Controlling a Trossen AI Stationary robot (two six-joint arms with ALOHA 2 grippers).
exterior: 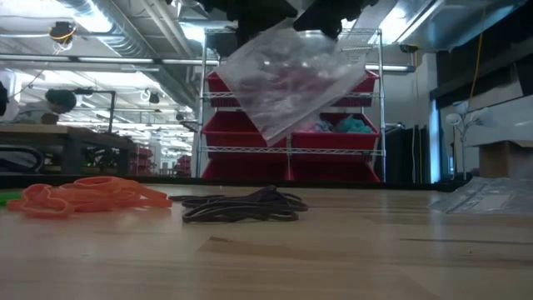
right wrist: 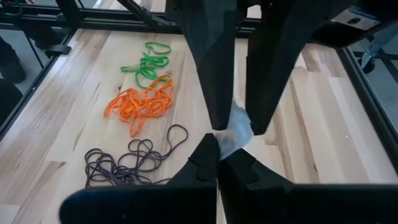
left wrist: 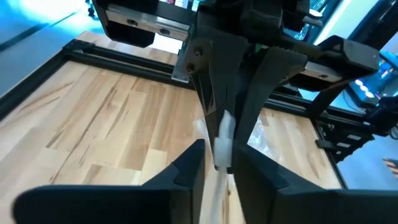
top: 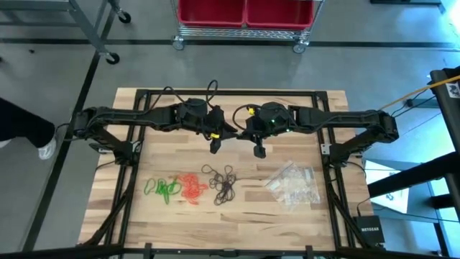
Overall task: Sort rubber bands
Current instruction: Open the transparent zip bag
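Right gripper pinches one clear bag (exterior: 291, 79) aloft, left closing on it (green (top: 164, 188), orange (top: 191, 187), black rubber bands (top: 221, 183) piled on table (top: 294, 96)).

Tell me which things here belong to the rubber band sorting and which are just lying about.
Job: green rubber bands, orange rubber bands, black rubber bands, clear bag held up by the right gripper.
Lying about: pile of clear bags, red bins behind the table.
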